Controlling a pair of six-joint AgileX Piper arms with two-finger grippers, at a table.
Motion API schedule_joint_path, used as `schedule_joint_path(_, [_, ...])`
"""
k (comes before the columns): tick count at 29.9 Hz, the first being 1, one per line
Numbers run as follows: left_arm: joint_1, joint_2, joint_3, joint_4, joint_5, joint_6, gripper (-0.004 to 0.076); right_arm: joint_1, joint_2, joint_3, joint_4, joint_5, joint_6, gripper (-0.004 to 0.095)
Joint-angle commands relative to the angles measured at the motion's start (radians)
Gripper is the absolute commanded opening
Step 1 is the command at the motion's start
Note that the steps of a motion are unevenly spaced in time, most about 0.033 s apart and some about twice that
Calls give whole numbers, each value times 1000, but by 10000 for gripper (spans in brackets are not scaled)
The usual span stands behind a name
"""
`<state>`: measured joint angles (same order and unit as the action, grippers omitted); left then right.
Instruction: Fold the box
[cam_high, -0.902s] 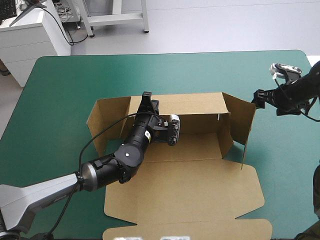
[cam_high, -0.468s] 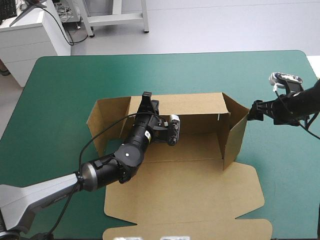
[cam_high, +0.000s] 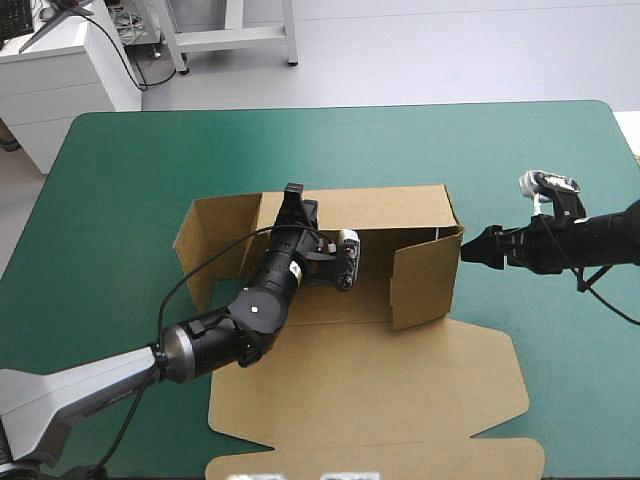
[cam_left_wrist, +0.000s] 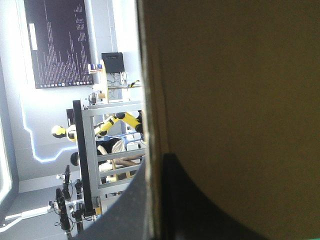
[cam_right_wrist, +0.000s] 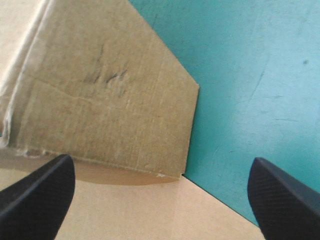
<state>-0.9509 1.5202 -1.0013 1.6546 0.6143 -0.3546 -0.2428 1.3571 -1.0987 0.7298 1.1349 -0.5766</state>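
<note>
The brown box (cam_high: 370, 400) lies open on the teal-green cover, its lid flat toward the front. Its back wall (cam_high: 370, 210) stands upright. My left gripper (cam_high: 293, 197) is shut on that wall's top edge; in the left wrist view the board (cam_left_wrist: 230, 75) runs between the black fingers (cam_left_wrist: 157, 162). The right side flap (cam_high: 425, 282) is swung inward across the box floor. My right gripper (cam_high: 478, 252) sits just outside the box's right corner, touching or nearly so. In its wrist view its fingers (cam_right_wrist: 160, 165) stand open, with the flap (cam_right_wrist: 110, 100) ahead.
The left side flap (cam_high: 205, 240) still splays outward at the box's left end. Bare teal-green cover (cam_high: 560, 380) lies to the right of the box and along the far edge (cam_high: 330, 140).
My right gripper has moved left toward the box. The right side flap has swung from splayed outward to folded in across the floor. The left arm has held still.
</note>
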Motion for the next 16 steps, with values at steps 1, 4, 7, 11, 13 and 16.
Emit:
schedule_joint_path(1, [-6,-40,-23,51,33,0,-8,-3,-48,16,106,-6,-79,864])
schedule_joint_path(4, [-6,-40,-23,51,33,0,-8,-3,-72,65,133,-11,-123,864])
schedule_joint_path(7, [-6,-40,-23,51,33,0,-8,-3,-100,125,157,-67,-163,864])
schedule_joint_path(11, [-6,-40,-23,51,33,0,-8,-2,-119,191,215,-142,-286,864])
schedule_joint_path(13, [-6,-40,-23,51,33,0,-8,12,-119,214,257,-163,-375,864])
schedule_joint_path(16, [-6,-40,-23,51,33,0,-8,59,-119,233,257,-264,-437,864])
